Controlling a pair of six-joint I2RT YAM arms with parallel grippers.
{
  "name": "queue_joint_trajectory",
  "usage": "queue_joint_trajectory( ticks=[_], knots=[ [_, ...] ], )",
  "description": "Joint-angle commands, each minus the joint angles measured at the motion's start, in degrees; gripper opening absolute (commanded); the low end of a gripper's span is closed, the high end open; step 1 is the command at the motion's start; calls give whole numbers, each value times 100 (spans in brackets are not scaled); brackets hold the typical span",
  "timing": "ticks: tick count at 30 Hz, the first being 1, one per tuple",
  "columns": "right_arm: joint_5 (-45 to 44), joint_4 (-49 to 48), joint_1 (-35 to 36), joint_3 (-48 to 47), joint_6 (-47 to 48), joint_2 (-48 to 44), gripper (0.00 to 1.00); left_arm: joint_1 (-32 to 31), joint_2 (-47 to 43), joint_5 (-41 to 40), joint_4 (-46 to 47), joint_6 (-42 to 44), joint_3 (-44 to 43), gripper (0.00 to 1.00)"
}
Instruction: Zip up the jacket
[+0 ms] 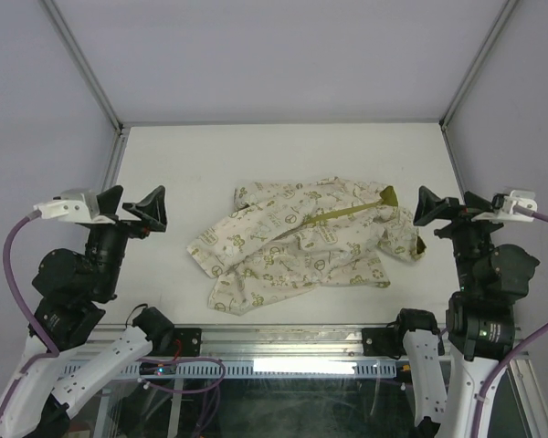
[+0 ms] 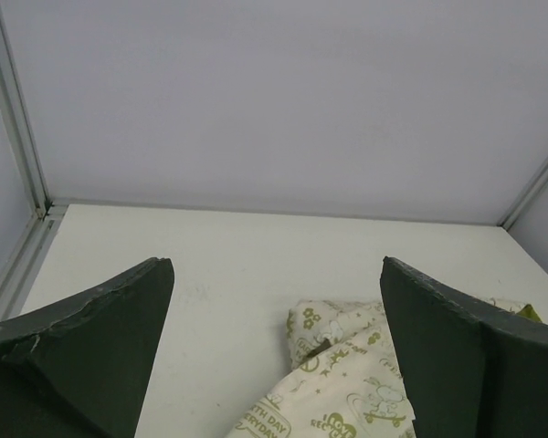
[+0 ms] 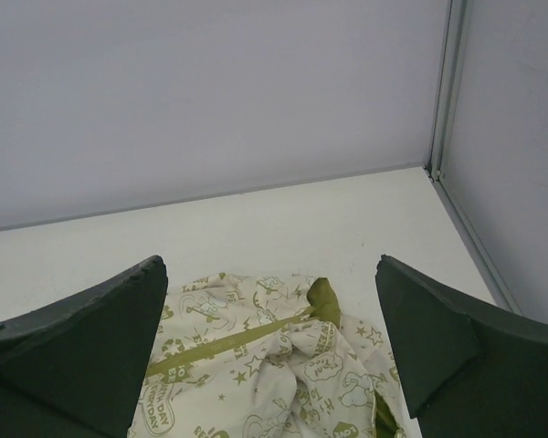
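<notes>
White flat desk [image 1: 283,151], pale walls, metal corner posts. Left pincer [image 1: 134,206] at frame left: released, empty. Small cream-white fabric jacket with olive-green print [image 1: 301,248] lies crumpled mid-frame, olive zipper strip [image 1: 347,212] showing. Likely light, limp, quick to bunch; hold hem beside zipper. Right pincer [image 1: 447,212] at frame right: released, empty.

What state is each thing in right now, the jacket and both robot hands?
jacket: crumpled on the table, held by neither hand; whether it is zipped is unclear.
left hand: open, empty, clear of the jacket.
right hand: open, empty, near the jacket's right edge.
</notes>
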State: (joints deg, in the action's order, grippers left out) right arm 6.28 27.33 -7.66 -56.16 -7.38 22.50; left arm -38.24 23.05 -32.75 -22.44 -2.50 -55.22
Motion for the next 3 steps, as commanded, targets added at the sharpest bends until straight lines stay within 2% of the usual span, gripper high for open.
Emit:
queue_joint_trajectory(
  ticks=[1, 3],
  knots=[
    [-86, -215, 26, 4, -147, 17, 99, 3, 85, -55, 389, -128, -32, 99],
    [-67, -237, 26, 2, -154, 46, 99, 2, 100, -70, 389, -128, -33, 99]
  ],
)
